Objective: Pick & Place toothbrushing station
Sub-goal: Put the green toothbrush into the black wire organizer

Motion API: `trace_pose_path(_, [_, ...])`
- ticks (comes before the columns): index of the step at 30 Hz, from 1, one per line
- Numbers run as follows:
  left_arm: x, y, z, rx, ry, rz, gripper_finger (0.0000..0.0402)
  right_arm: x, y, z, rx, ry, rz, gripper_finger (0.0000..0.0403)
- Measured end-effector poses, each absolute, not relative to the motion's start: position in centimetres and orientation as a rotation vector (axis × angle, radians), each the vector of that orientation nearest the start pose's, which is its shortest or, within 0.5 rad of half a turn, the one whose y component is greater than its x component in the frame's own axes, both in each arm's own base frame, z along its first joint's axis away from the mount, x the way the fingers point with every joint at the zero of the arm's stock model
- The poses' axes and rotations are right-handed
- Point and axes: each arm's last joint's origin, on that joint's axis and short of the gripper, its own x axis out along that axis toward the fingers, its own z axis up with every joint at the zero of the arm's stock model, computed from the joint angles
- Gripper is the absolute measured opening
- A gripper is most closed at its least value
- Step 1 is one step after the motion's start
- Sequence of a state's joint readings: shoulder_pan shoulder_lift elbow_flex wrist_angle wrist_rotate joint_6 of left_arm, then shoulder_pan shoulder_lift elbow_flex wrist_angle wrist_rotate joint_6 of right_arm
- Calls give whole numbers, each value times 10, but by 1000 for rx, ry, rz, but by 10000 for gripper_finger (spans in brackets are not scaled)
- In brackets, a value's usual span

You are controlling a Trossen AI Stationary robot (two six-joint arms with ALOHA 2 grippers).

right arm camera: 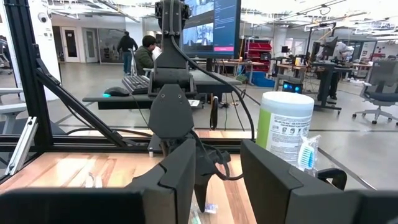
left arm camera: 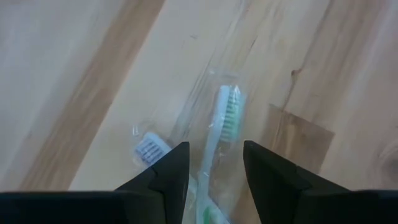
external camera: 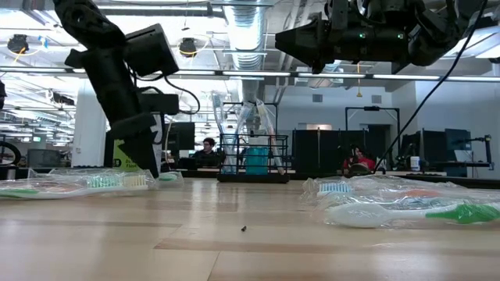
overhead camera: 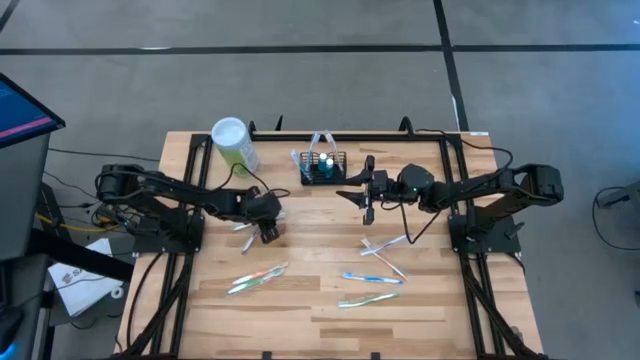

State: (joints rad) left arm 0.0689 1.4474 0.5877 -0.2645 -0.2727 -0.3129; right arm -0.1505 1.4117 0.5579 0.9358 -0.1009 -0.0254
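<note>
Slippage is the main risk: the left gripper [left arm camera: 214, 165] hangs with fingers parted over a wrapped toothbrush [left arm camera: 222, 124] on the desk [overhead camera: 300, 310], far from the toothbrushing station [overhead camera: 322, 166] at the back edge, and the slick wrapper could slide free, while the right gripper [overhead camera: 362, 196] waits open beside that station.

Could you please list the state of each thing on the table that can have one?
left gripper: open, low over a wrapped toothbrush.
right gripper: open, raised beside the basket, empty.
toothbrushing station: upright, holding some toothbrushes.
pale-green cylinder: upright, lid on.
loose toothbrushes: lying flat, wrapped.
</note>
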Motion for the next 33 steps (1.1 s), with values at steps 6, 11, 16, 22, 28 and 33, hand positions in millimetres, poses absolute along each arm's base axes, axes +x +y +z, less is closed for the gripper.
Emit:
trace_pose_path(6, [232, 24, 132, -152, 1072, 478, 126, 278, -39, 227, -36, -81, -51, 119])
trace_pose_path(11, [232, 24, 132, -130, 1078, 468, 81, 278, -39, 227, -36, -81, -51, 119])
trace_pose_path(16, [232, 24, 132, -134, 1077, 471, 23, 278, -39, 227, -36, -81, -51, 119])
trace_pose_path(22, [232, 24, 133, -130, 1072, 478, 1, 278, -39, 227, -36, -81, -51, 119])
trace_pose_path(28, [230, 24, 146, -138, 1010, 477, 0, 278, -39, 227, -36, -81, -51, 119])
trace_pose_path(33, [225, 24, 170, -154, 883, 485, 0, 278, -39, 227, -36, -81, -51, 119])
